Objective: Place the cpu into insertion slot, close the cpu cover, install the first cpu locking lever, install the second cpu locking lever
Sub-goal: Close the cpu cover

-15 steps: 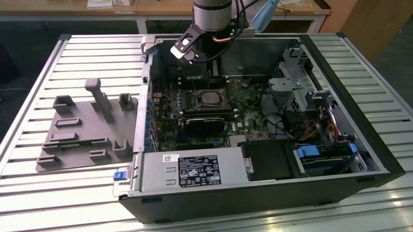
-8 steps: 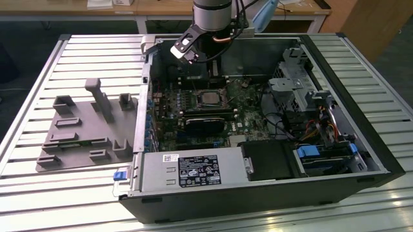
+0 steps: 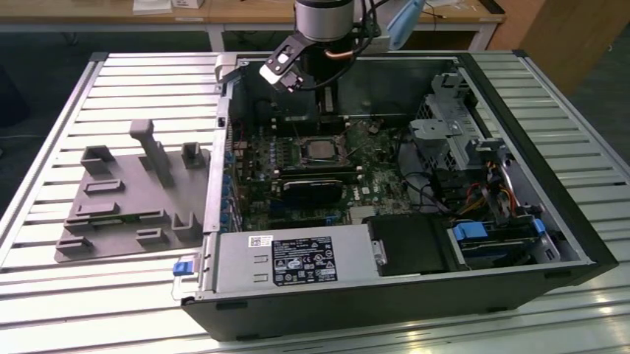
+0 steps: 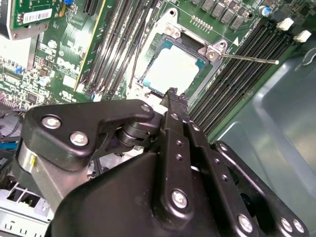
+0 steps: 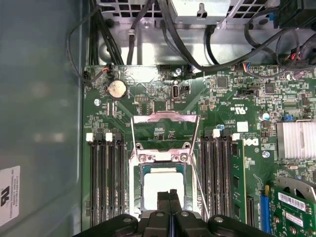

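Tool (image 5: 169, 193) pressed together, empty, above cpu (image 5: 160, 183) seated in insertion slot (image 5: 139, 174). cpu cover (image 5: 165, 117) raised open. Closed form likely suits pushing, not gripping.

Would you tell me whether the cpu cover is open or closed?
Open: in the first wrist view the cpu cover is swung back, leaving the cpu bare.

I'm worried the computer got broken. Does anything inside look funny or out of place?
Nothing looks broken. The cpu lies square in the insertion slot, but the cpu cover is flipped open and a thin locking lever sticks out loose. The shut gripper hovers over the cpu.
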{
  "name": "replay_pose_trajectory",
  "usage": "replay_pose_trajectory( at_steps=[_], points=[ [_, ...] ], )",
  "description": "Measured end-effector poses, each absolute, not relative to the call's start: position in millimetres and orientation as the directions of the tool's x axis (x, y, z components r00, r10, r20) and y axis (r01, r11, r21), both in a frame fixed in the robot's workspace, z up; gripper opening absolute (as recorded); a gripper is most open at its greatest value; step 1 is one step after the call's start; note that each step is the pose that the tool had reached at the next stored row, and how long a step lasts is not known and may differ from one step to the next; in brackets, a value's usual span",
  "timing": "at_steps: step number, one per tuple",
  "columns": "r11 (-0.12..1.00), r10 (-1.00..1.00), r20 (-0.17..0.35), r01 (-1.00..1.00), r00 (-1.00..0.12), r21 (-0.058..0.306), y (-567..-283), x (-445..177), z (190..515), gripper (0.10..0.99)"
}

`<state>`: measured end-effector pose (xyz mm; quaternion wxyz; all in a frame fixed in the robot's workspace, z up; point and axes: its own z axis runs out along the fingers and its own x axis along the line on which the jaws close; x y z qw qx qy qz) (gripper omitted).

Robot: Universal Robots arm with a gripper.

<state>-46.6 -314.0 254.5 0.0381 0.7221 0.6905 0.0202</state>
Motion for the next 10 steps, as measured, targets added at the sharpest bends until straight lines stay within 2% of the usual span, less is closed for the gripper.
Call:
replay_pose_trajectory(
  at_steps=[10],
  points=[
    [-0.044,0.999,-0.023,0.996,0.046,0.083,-314.0,-34.7,254.8,0.102]
  ],
)
